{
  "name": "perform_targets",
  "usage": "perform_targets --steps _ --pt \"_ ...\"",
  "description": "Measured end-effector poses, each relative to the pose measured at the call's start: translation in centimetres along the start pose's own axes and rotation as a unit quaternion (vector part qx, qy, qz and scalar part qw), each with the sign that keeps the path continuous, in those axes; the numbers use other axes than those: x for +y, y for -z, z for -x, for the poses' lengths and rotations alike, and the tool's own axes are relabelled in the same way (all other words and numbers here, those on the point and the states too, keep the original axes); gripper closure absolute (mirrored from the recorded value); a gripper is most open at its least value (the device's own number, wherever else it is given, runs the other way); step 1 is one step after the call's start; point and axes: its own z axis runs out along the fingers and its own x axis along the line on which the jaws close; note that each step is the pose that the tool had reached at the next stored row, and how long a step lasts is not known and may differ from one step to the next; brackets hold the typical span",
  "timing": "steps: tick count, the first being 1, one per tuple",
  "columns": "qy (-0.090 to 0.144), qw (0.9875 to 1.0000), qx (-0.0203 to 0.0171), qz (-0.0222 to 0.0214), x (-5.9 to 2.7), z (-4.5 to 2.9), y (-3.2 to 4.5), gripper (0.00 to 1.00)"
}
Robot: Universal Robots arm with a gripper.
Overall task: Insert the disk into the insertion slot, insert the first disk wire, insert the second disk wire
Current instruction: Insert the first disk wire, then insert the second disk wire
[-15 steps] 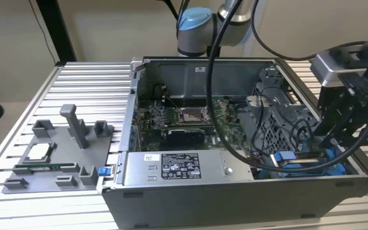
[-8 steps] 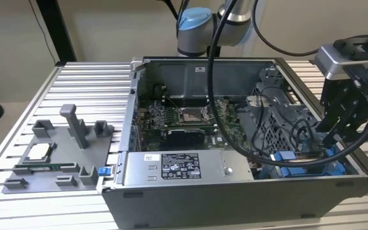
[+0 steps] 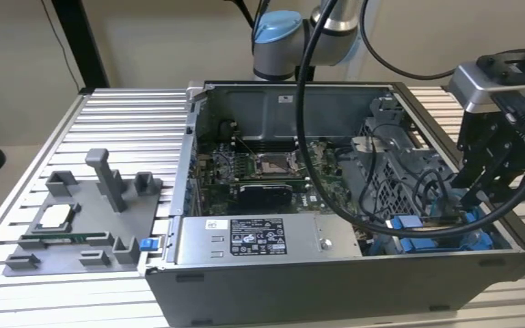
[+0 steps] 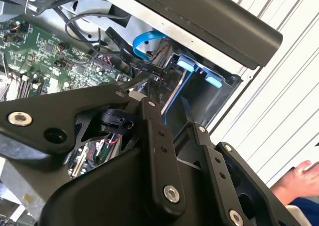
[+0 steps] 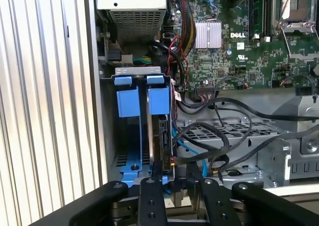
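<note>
- The fingers (image 5: 151,201) are seen parted by a moderate gap in both wrist views. Nothing is seen clamped between them and no contact with the disk can be made out.
- The gripper (image 5: 179,182) (image 4: 172,116) (image 3: 474,198) is held over the end of the insertion slot (image 5: 127,104) (image 3: 409,224) (image 4: 185,64), tips pointed down into the computer case (image 3: 335,287).
- The disk (image 5: 163,136) is found just beyond the fingertips, already seated in the slot and standing on edge between the blue rails. It sits in the rail pair on the motherboard side.
- Its long axis is run straight away from the fingers, toward the grey power supply box (image 5: 132,16) (image 3: 244,239). Its thin dark edge is turned toward the first wrist view's camera.
- Black wires (image 5: 209,136) are looped just beside the fingertips, on the side away from the slot. A blue cable (image 5: 192,153) (image 4: 147,38) is threaded under them. Whether any plug is seated in the disk cannot be told.
- The motherboard (image 5: 239,46) (image 3: 262,174) (image 4: 40,51) is seen farther out, past the wires.
- The slatted table (image 5: 45,86) (image 3: 126,116) is seen outside the case wall, on the slot side of the fingers.
- A grey fixture tray (image 3: 71,232) is set well apart from the gripper, at the exterior view's left.
- A person's hand (image 4: 299,178) is seen on the table slats behind the fingers in the second wrist view.
</note>
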Motion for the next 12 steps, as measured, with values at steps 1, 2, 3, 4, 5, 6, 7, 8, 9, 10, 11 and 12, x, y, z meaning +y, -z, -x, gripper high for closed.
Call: perform_targets --steps 1,2,3,4,5,6,7,8,9,10,11,12 --pt "0.000 1.0000 0.0001 0.0000 0.00 0.00 0.00 0.00" --pt "0.000 1.0000 0.0001 0.0000 0.00 0.00 0.00 0.00" --pt "0.000 1.0000 0.0001 0.0000 0.00 0.00 0.00 0.00" --pt "0.000 1.0000 0.0001 0.0000 0.00 0.00 0.00 0.00" --pt "0.000 1.0000 0.0001 0.0000 0.00 0.00 0.00 0.00" --pt "0.000 1.0000 0.0002 0.0000 0.00 0.00 0.00 0.00" --pt "0.000 1.0000 0.0002 0.0000 0.00 0.00 0.00 0.00" --pt "0.000 1.0000 0.0002 0.0000 0.00 0.00 0.00 0.00" --pt "0.000 1.0000 0.0002 0.0000 -0.03 0.01 0.00 0.00" --pt "0.000 1.0000 0.0003 0.0000 -0.11 0.01 0.01 0.00" --pt "0.000 1.0000 0.0002 0.0000 -0.21 0.02 -0.01 0.00" --pt "0.000 1.0000 0.0002 0.0000 -0.30 0.02 -0.03 0.00"
